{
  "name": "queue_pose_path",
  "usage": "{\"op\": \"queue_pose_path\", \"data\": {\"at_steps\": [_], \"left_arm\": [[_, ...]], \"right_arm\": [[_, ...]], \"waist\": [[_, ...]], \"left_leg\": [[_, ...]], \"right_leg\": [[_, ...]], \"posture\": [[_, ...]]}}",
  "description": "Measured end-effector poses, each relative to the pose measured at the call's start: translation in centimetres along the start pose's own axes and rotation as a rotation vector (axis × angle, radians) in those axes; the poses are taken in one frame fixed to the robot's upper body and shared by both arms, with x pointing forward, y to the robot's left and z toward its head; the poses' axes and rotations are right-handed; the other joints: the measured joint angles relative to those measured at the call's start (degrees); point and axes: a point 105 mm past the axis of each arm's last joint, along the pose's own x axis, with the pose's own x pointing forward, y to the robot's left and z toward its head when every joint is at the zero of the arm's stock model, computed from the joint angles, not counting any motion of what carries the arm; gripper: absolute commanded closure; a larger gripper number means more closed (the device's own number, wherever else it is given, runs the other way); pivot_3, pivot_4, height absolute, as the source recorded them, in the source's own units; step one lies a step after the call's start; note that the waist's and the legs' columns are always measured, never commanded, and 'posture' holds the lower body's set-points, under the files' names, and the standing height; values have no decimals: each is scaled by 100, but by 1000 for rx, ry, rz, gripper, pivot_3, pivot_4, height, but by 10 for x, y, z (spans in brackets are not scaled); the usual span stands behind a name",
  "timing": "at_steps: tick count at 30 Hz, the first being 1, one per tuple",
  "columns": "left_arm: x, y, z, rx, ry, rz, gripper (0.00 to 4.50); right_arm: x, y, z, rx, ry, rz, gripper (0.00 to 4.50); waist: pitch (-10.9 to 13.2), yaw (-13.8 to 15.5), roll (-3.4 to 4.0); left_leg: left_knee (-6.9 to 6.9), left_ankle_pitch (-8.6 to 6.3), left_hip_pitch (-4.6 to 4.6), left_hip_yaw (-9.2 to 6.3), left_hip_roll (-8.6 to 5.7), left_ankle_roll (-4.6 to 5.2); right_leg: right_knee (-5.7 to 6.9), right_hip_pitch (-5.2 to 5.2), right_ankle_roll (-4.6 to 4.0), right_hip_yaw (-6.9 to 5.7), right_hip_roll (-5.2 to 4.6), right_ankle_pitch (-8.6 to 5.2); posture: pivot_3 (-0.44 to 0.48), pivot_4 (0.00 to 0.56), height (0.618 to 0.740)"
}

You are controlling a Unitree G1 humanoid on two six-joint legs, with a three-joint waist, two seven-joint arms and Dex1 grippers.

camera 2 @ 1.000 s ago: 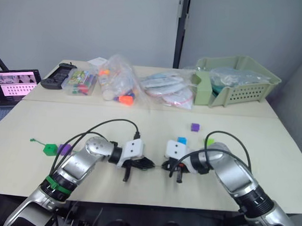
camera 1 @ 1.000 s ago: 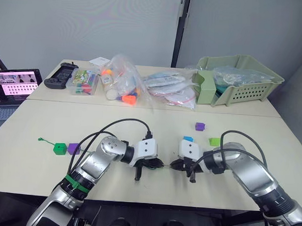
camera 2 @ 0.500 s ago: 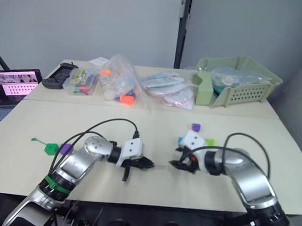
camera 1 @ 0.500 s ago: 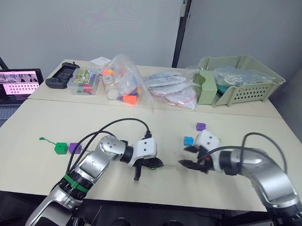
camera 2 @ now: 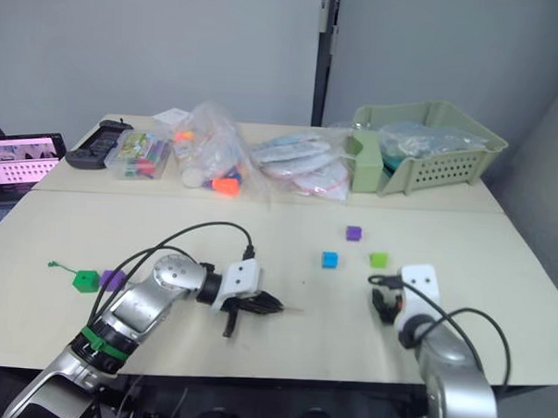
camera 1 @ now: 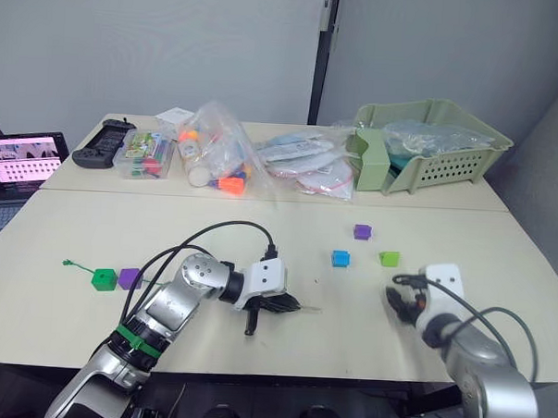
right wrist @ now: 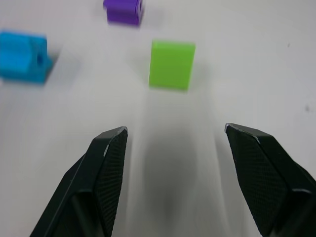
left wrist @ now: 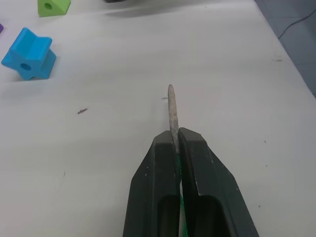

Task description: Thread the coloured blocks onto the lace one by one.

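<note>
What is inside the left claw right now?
The left claw is shut on the lace; its stiff pale tip sticks out past the fingers. A sliver of green cord shows between them; the rest is covered by the claw.

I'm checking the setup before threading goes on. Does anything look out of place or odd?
Nothing stands out. Blue block, light green block and purple block lie loose on the table; two more sit at the lace's far end. The left end effector pinches the lace tip.
</note>
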Motion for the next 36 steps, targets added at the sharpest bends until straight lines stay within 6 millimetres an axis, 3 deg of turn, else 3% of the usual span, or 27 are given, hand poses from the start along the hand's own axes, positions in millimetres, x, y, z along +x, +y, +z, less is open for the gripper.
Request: {"op": "queue_pose_path", "data": {"at_steps": [6, 15, 22, 24, 29, 32, 36], "left_arm": [[1, -3, -11, -27, 9, 7, 4500], [0, -2, -13, -25, 17, 14, 4500], [-1, -2, -13, -25, 19, 12, 4500], [-1, -2, -13, -26, 19, 12, 4500], [-1, -2, -13, -25, 20, 11, 4500], [-2, -2, -13, -24, 23, 14, 4500], [-6, 0, -14, -26, 27, 27, 4500]], "right_arm": [[28, 2, 0, 37, -11, -23, 1178], [59, -2, 0, 69, -39, -35, 1178], [64, 8, 0, 103, -77, 15, 3307], [63, 9, 0, 113, -79, 19, 3327], [48, 17, 0, 154, -109, 34, 3327], [19, 24, 6, 155, -142, 32, 3327], [-26, 62, 5, 138, -118, 123, 3327]], "waist": [[0, 13, 0], [0, -35, 1], [0, -38, 1], [-1, -39, 1], [0, -29, 3], [0, -7, 5], [0, -30, 5]], "left_leg": [[-13, 0, -5, -4, -7, 0], [-16, 0, 1, -3, -3, 0], [-16, 0, 1, -5, -2, 0], [-16, 0, 1, -5, -3, 0], [-19, 0, -3, -12, -4, 0], [-24, 0, -5, -20, -5, 0], [-29, 0, -3, -27, 1, 0]], "right_leg": [[-3, -2, -1, -3, -6, 1], [-5, 1, -1, -2, -3, 1], [-2, 1, -1, -2, -3, 1], [-2, 1, -1, -2, -4, 1], [0, -3, -1, -3, -5, 1], [3, -5, -1, -4, -6, 1], [-3, -7, 0, -3, -5, 0]], "posture": [[0, 150, 740], [0, 150, 740], [0, 150, 740], [0, 150, 740], [0, 150, 740], [0, 150, 740], [0, 150, 740]]}}
